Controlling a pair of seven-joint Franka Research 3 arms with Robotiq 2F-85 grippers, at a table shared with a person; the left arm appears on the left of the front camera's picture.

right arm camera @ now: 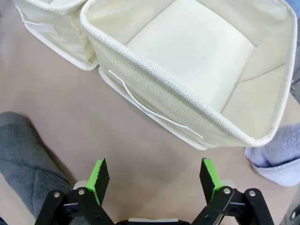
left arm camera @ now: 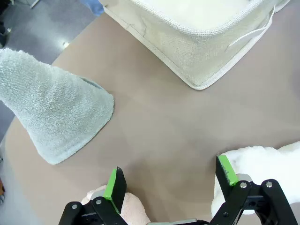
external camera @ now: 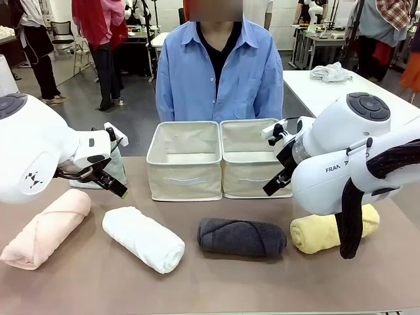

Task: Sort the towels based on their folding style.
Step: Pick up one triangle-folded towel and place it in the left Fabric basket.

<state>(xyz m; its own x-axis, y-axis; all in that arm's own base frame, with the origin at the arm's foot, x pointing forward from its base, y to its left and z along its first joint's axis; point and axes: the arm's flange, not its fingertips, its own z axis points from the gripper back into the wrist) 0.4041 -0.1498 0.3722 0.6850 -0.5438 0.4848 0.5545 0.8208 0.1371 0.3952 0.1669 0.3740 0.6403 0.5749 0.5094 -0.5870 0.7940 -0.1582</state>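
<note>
We take the pair of cream bins (external camera: 220, 164) as our mark. On the table (external camera: 216, 292), four rolled towels lie in a row on our side of the bins. The pink roll (external camera: 46, 228) is well off to their left and the white roll (external camera: 143, 238) lies before their left corner. The dark grey roll (external camera: 241, 237) sits straight in front of them. The yellow roll (external camera: 321, 231) is off their right front, partly hidden by our right arm. The pale green cone (left arm camera: 56, 110) stands just left of the bins, and the lavender-blue cone (right arm camera: 276, 150) lies just past their right corner.

Both of our grippers have their jaws spread wide with nothing between them. The left gripper (left arm camera: 171, 176) hangs left of the bins, by the far ends of the pink and white rolls. The right gripper (right arm camera: 152, 173) hangs just in front of the bins' right half, beside the dark grey roll.

We judge the towels to be light, soft and springy. The terry should give the pads good purchase, and nothing here can break. What can go wrong is the fold coming undone. We would take a roll across its middle, with the fingers straddling the cylinder and pressing well in, not at a loose outer edge. We would pinch a cone around its body, below the limp tip, and gently enough to keep its shape.
</note>
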